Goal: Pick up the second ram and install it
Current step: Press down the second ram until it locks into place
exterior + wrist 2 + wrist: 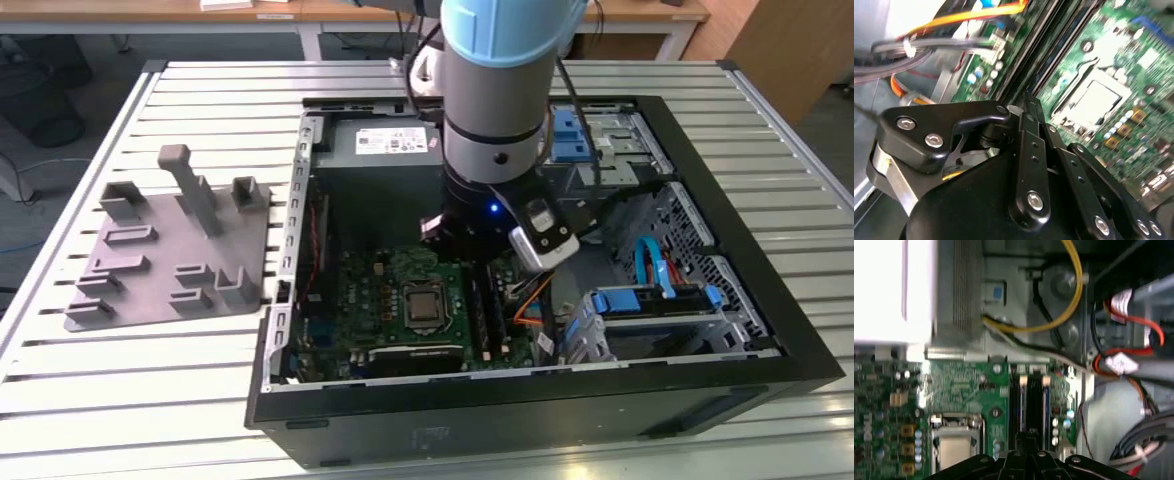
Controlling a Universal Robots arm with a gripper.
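My arm's wrist [497, 215] hangs inside the open computer case [534, 405], over the green motherboard [380, 280]. In both wrist views my gripper [1026, 100] [1029, 434] has its black fingers drawn together into one narrow tip, so it looks shut. That tip sits just above the long black memory slots [1031, 400] [1046, 42], beside the processor socket [954, 442] [1094, 102]. The second ram is hidden: I cannot make out a circuit-board strip between the fingers or tell it apart in the slots.
A grey plastic holder tray [167, 250] with upright posts lies on the slatted table at the exterior view's left. Orange and grey cables [969, 17] run close by the slots. A drive cage with blue clips [654, 300] fills the case's side toward the exterior view's right.
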